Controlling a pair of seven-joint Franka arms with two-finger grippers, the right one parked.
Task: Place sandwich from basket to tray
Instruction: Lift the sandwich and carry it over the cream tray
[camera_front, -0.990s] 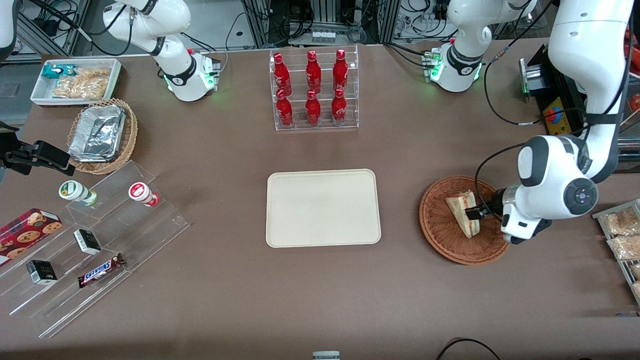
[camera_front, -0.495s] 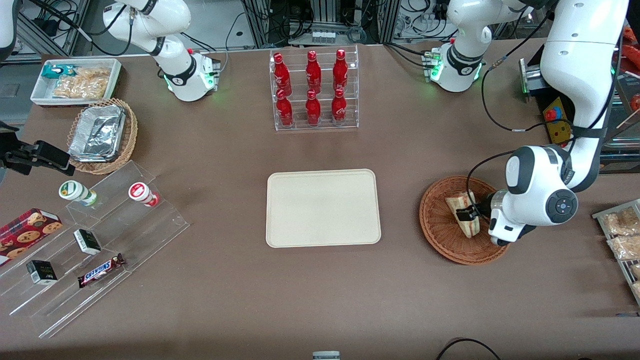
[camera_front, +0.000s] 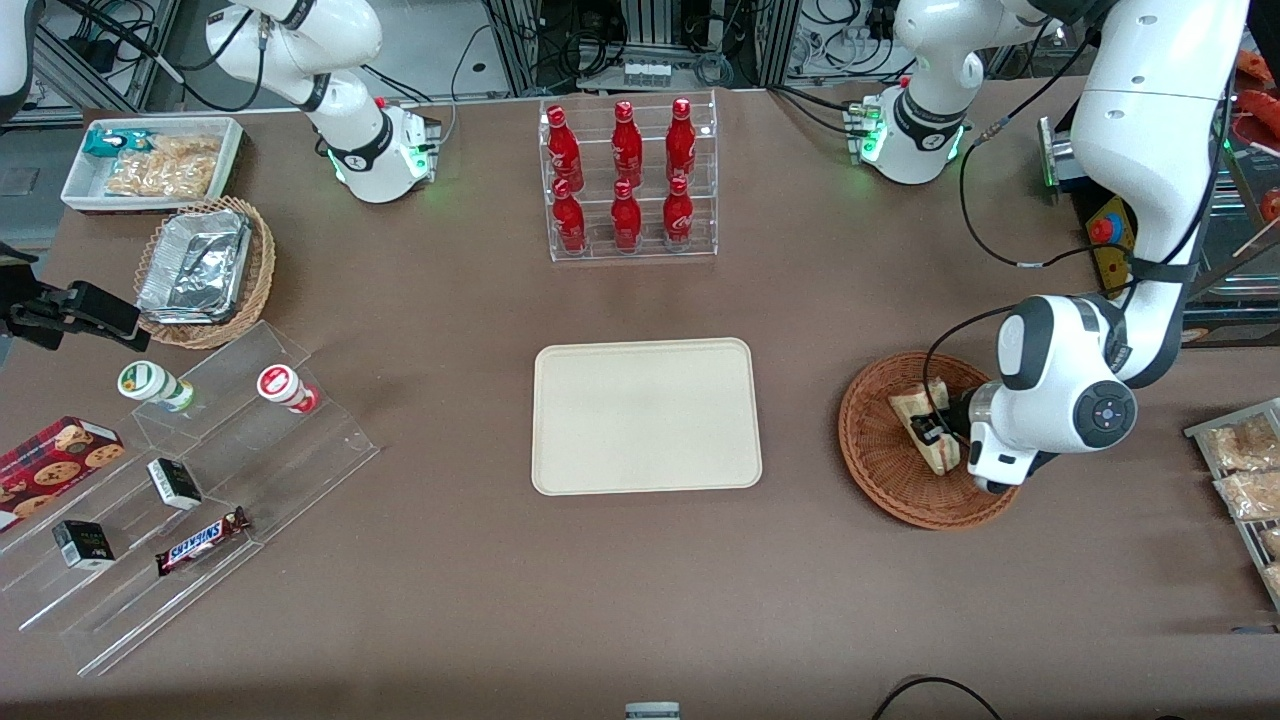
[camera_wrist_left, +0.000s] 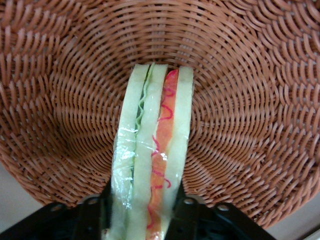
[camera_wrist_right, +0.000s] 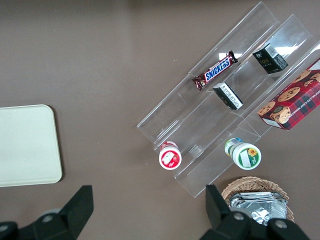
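The sandwich (camera_front: 914, 408), a wrapped white-bread wedge with orange and green filling, stands on edge in the reddish-brown wicker basket (camera_front: 875, 445) at the working arm's end of the table. My left gripper (camera_front: 932, 432) is low in the basket and shut on the sandwich. In the left wrist view the sandwich (camera_wrist_left: 152, 150) runs out from between the two black fingers (camera_wrist_left: 187, 216), which press on both bread faces, over the basket's weave (camera_wrist_left: 240, 100). The cream tray (camera_front: 645, 415) lies flat beside the basket at mid-table, with nothing on it; its corner also shows in the right wrist view (camera_wrist_right: 25, 145).
A clear rack of red bottles (camera_front: 628, 180) stands farther from the camera than the tray. Stepped acrylic shelves with snacks (camera_front: 190, 480), a foil-filled wicker basket (camera_front: 205, 270) and a white snack bin (camera_front: 150, 165) lie toward the parked arm's end. Bagged snacks (camera_front: 1245, 470) sit beside the basket.
The left arm's wrist has shifted a little toward the tray, and the gripper has come down and closed in on the sandwich inside the basket.
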